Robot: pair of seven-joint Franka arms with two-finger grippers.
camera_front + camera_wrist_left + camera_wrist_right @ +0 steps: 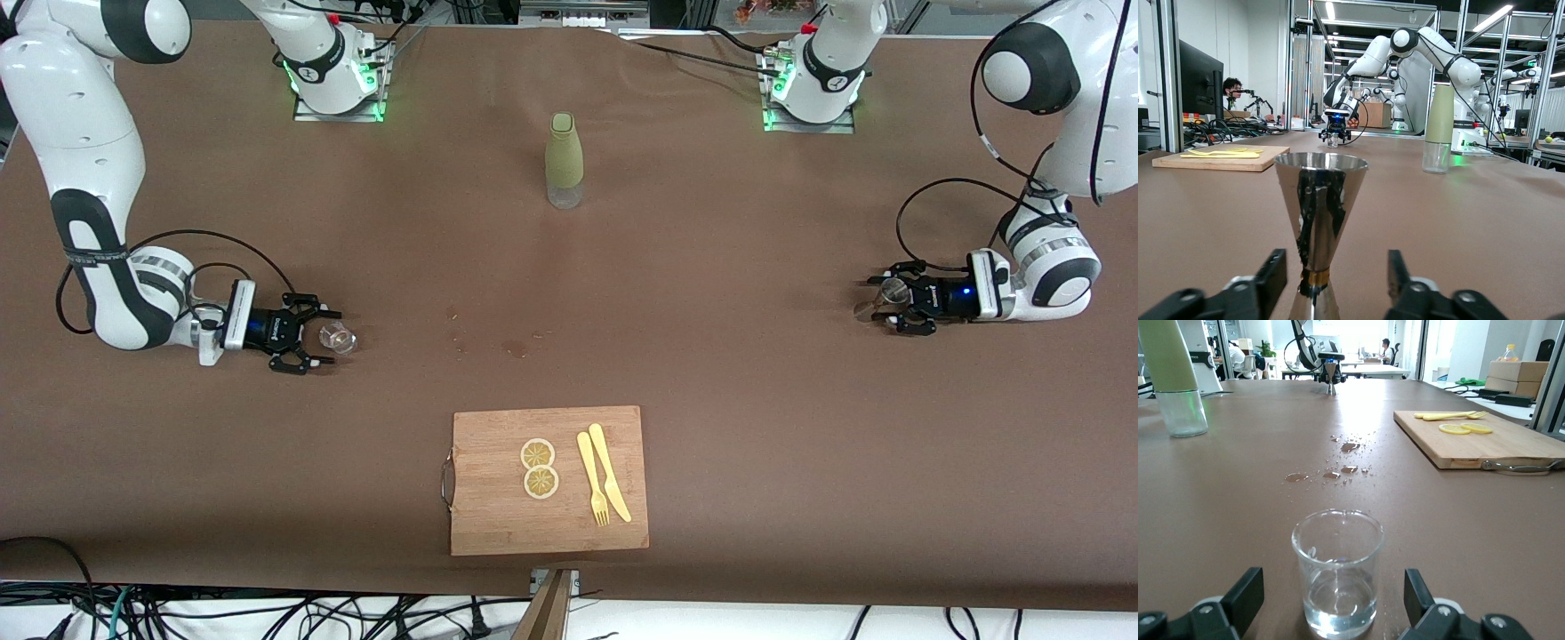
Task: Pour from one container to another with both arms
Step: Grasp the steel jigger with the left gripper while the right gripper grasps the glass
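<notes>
You've got the right pincer (pixel 331 339) low at its end of the brown surface (pixel 711 356), fingers spread either side of a small clear glass (pixel 339 337), not gripping. Left pincer (pixel 889 307) sits low at the other end, around a metal measuring cup (pixel 889 292); grip unclear. Green bottle (pixel 564 160) stands upright between the arm bases. Wet spots (pixel 514 347) mid-surface. Nearest the camera, a cutting board (pixel 498 524) carries two lemon slices (pixel 539 468), a yellow fork (pixel 592 478) and knife (pixel 609 471).

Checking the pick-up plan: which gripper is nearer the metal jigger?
Left. The left gripper has its fingers on either side of the metal jigger; the right gripper sits at the glass cup, toward the right arm's end.
</notes>
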